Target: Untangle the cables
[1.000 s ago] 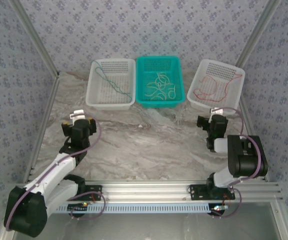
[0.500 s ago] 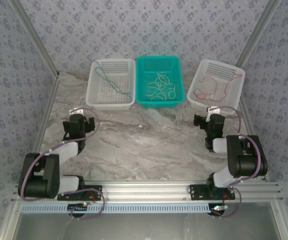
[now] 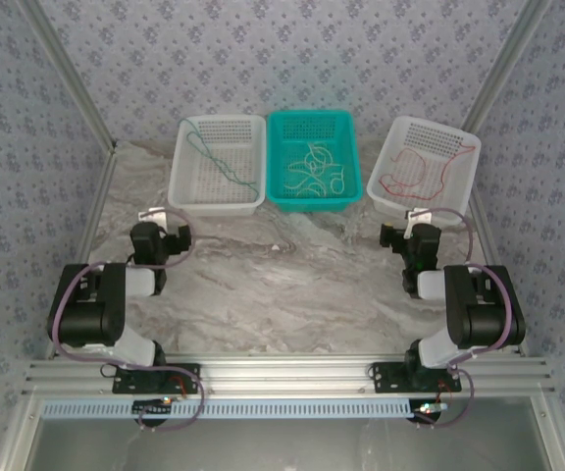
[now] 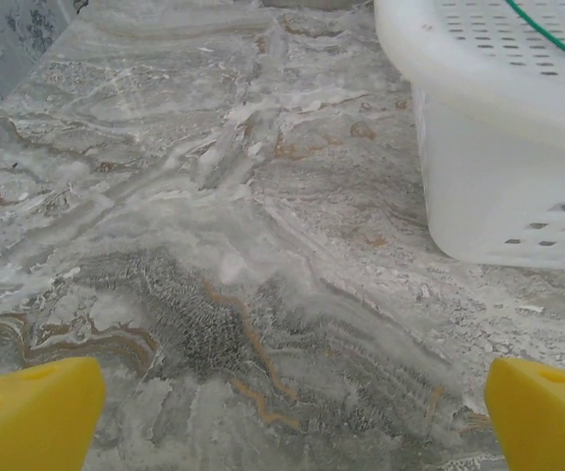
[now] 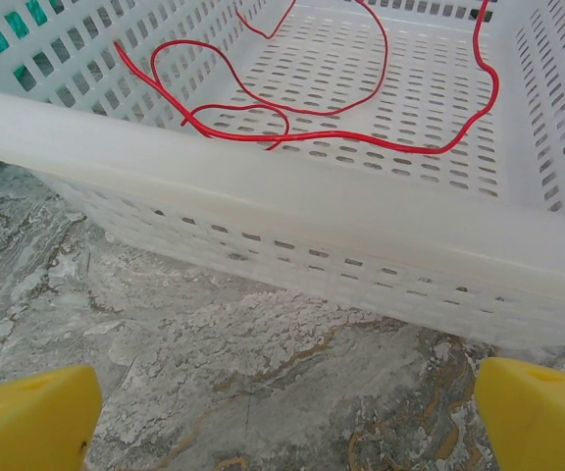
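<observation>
The cables lie sorted by colour in three baskets at the back. A green cable (image 3: 220,163) (image 4: 549,35) curls in the left white basket (image 3: 186,191) (image 4: 479,167). Several cream cables (image 3: 314,173) lie in the teal basket (image 3: 275,157). A red cable (image 3: 422,175) (image 5: 361,139) loops in the right white basket (image 3: 392,201) (image 5: 263,191). My left gripper (image 3: 157,228) (image 4: 292,417) hangs open over bare marble, just left of the left basket's near corner. Facing the near wall of the red cable's basket, my right gripper (image 3: 418,224) (image 5: 287,417) is open with nothing between its yellow fingers.
The marble tabletop (image 3: 292,285) stretches between the two arms and in front of the baskets. Patterned walls and metal frame posts close in the left, right and back sides. Both arms are folded near their bases at the table's front edge.
The left arm has folded back toward its base, its elbow rising from the lower left, and its gripper has settled lower. The right arm has barely moved. Both grippers stay open.
</observation>
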